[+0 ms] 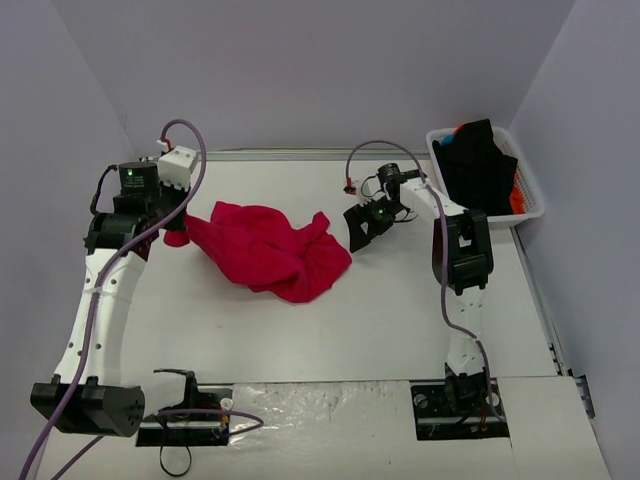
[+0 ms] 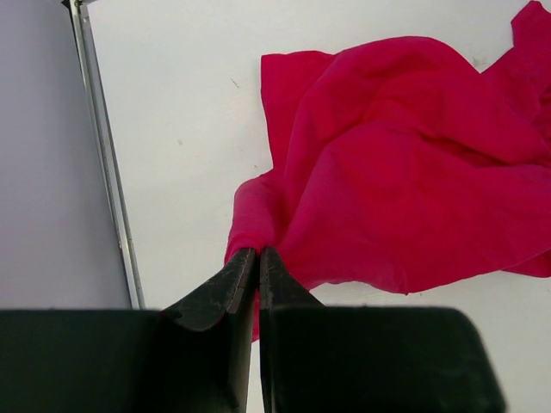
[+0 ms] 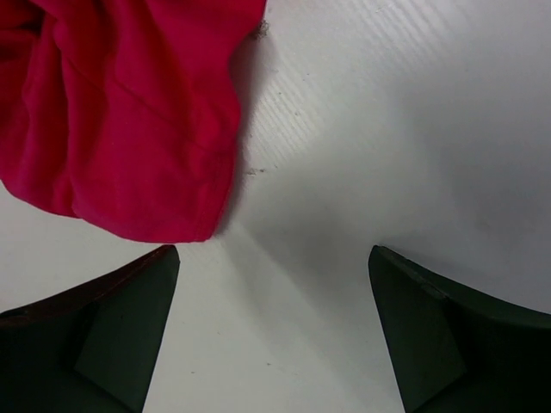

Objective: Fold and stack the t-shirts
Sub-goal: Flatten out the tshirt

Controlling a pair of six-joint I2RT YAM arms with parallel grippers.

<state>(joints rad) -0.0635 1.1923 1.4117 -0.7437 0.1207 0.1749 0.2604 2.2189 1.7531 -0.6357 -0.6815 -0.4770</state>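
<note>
The left gripper [image 2: 258, 251] is clamped tight on a pinch of the red t-shirt [image 2: 405, 172] at its left edge. From that corner the cloth spreads rightward in a crumpled heap across the middle of the white table [image 1: 330, 340]. The right gripper [image 3: 274, 251] hangs just beside the shirt's right edge with its jaws spread wide and nothing between them. Off at the far right corner sits a white basket [image 1: 436, 148], with black t-shirts [image 1: 478, 165] piled in it.
</note>
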